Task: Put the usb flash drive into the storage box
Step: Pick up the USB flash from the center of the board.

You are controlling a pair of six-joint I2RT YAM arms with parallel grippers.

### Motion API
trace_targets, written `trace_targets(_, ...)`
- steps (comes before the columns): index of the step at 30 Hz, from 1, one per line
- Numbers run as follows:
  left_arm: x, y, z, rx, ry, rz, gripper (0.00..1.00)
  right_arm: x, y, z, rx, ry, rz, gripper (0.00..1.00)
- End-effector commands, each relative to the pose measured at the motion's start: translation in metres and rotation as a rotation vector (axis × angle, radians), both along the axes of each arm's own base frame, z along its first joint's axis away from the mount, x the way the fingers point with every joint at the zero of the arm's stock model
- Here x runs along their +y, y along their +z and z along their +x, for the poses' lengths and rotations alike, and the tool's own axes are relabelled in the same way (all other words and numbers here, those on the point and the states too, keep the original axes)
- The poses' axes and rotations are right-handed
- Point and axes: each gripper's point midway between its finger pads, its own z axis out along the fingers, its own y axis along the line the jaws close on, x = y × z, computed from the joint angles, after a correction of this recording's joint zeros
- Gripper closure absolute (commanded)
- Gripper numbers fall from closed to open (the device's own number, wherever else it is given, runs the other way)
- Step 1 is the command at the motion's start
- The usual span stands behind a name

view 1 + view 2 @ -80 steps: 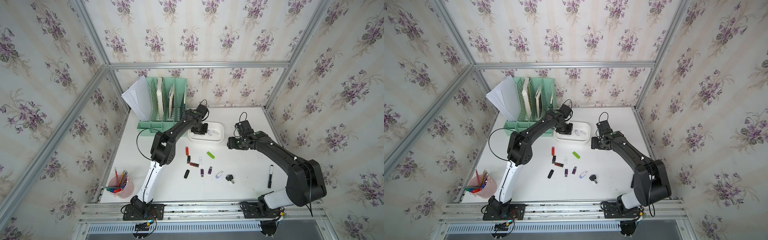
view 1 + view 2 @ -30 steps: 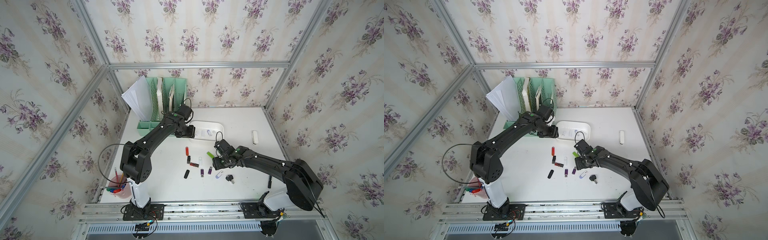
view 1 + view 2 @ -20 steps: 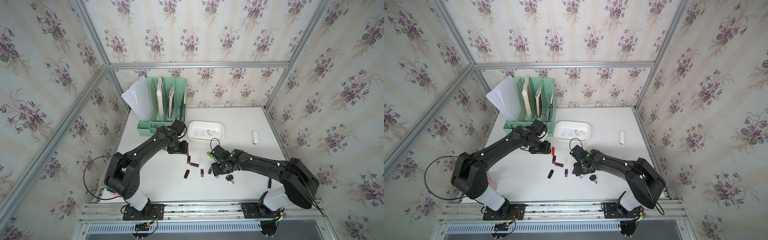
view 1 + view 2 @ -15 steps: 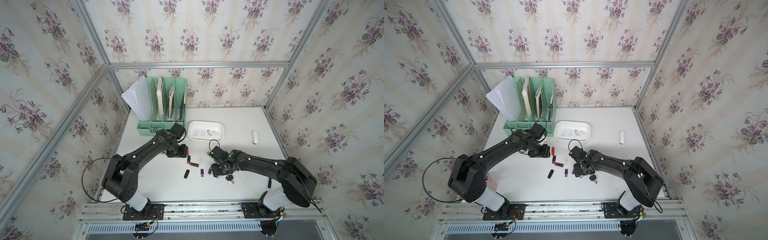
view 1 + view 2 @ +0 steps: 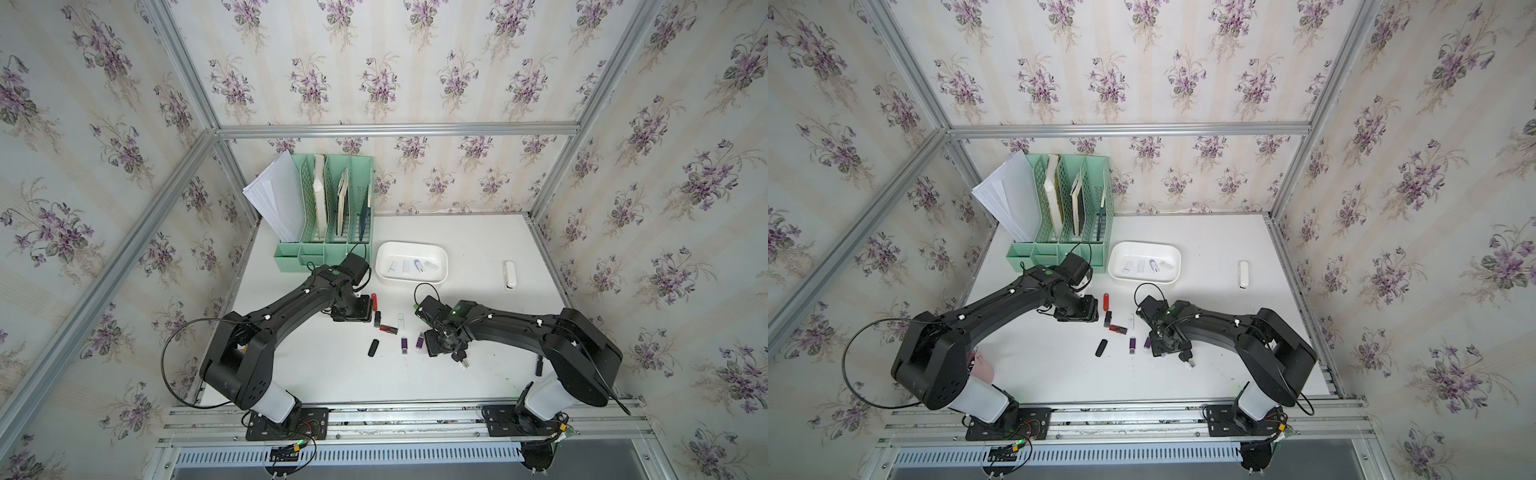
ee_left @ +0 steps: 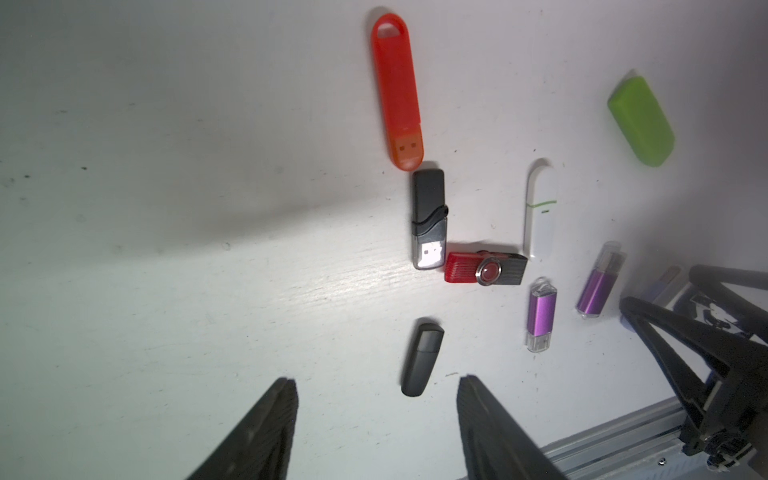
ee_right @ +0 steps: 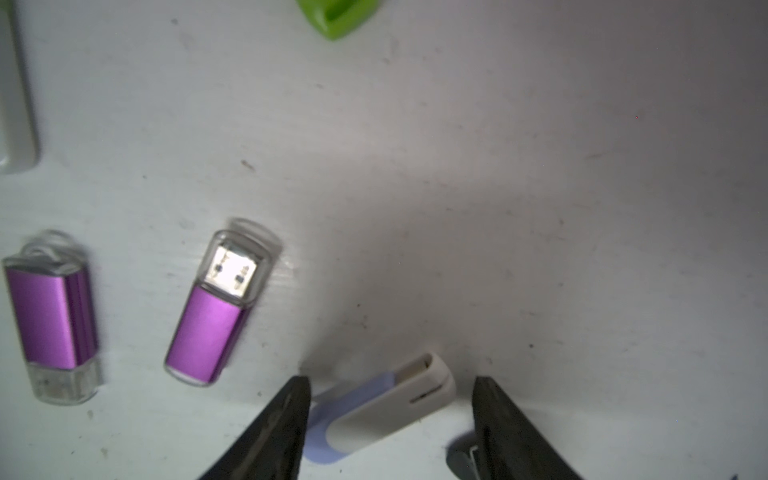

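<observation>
Right tool (image 7: 390, 380) hangs released, jaws spread either side of the lavender-and-white usb flash drive (image 7: 374, 409), which lies flat on the bench (image 5: 332, 374), nearer than the storage box (image 5: 415, 251) at the far middle. Left tool (image 6: 376, 379) is released too, empty, beside a black drive (image 6: 422, 359).

No lettering, brand, number or sign is legible on any flash drive (image 6: 484, 272), the storage box (image 5: 409, 281) or the organizer (image 5: 316, 253).
</observation>
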Motion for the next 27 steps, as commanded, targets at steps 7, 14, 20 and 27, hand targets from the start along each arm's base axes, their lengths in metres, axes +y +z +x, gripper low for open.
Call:
trace_targets(7,0.002,-0.013,-0.013,0.027,-0.026,0.053,0.34,-0.005,-0.001,-0.006,0.013,-0.001,-0.017,0.42)
trace_targets(14,0.003,-0.022,-0.027,0.061,-0.034,0.068,0.34,-0.002,-0.001,-0.008,0.022,0.006,-0.004,0.51)
trace_targets(20,-0.004,-0.029,-0.040,0.093,-0.067,0.069,0.33,0.000,-0.002,-0.009,0.026,0.007,0.006,0.62)
trace_targets(27,-0.008,-0.040,-0.051,0.120,-0.118,0.119,0.32,0.002,-0.004,-0.010,0.028,0.008,0.012,0.69)
